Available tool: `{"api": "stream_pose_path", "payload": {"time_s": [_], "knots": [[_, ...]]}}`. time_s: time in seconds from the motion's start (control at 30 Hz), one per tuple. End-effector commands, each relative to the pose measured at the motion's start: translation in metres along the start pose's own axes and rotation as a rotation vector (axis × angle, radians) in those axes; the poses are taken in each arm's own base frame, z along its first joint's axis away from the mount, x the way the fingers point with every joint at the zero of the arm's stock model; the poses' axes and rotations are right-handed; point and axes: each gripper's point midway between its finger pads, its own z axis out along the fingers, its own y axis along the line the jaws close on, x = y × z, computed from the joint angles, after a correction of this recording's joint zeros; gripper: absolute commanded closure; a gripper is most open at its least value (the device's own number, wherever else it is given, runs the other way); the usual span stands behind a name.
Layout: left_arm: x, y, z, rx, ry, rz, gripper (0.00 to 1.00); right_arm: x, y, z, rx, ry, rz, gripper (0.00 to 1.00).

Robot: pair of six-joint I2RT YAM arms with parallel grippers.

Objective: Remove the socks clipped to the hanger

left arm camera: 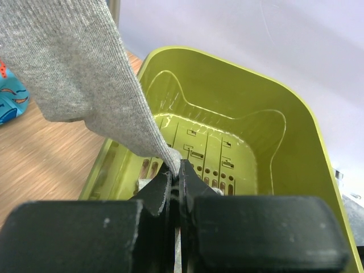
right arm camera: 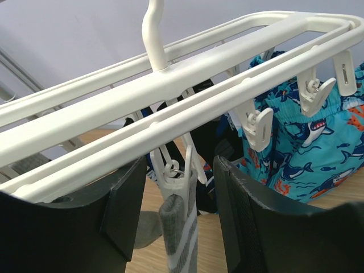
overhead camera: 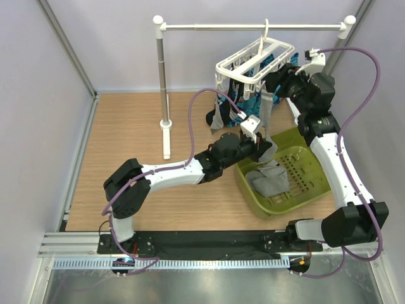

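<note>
The white hanger (overhead camera: 256, 60) (right arm camera: 170, 79) hangs from the rail at the back right. A grey sock (overhead camera: 268, 114) (left arm camera: 74, 74) runs from the hanger down to my left gripper (overhead camera: 264, 147) (left arm camera: 176, 166), which is shut on its lower end above the basket. My right gripper (overhead camera: 286, 79) (right arm camera: 181, 199) is up at the hanger, open. Its jaws stand either side of a white clip peg (right arm camera: 183, 170) that holds the grey white-banded cuff (right arm camera: 182, 233), touching neither. Black socks (right arm camera: 210, 136) hang behind.
A green basket (overhead camera: 304, 168) (left arm camera: 227, 85) on the wooden table holds grey socks (overhead camera: 269, 180). A bright blue patterned cloth (overhead camera: 253, 101) (right arm camera: 307, 148) is clipped to the hanger too. The white rail stand (overhead camera: 164, 95) rises at the back left.
</note>
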Motion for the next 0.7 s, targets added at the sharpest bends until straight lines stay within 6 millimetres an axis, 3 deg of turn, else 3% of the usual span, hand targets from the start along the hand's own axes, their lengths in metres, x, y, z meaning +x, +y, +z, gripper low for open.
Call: {"api": "stream_pose_path", "payload": {"time_s": [0.0,0.47,0.6,0.67], "knots": [[-0.028,-0.007,0.005,0.007,-0.070,0.018,1.00,-0.020,0.013,-0.003,-0.012,-0.067,-0.040,0.42],[-0.026,-0.013,0.005,0.014,-0.068,0.020,1.00,-0.011,0.005,0.007,0.015,-0.039,-0.043,0.46],[-0.024,-0.013,0.005,0.012,-0.067,0.020,1.00,-0.008,0.005,0.008,0.013,-0.031,-0.042,0.59],[-0.024,-0.014,0.005,0.011,-0.068,0.020,1.00,-0.011,0.007,0.006,0.004,-0.043,-0.044,0.74]]}}
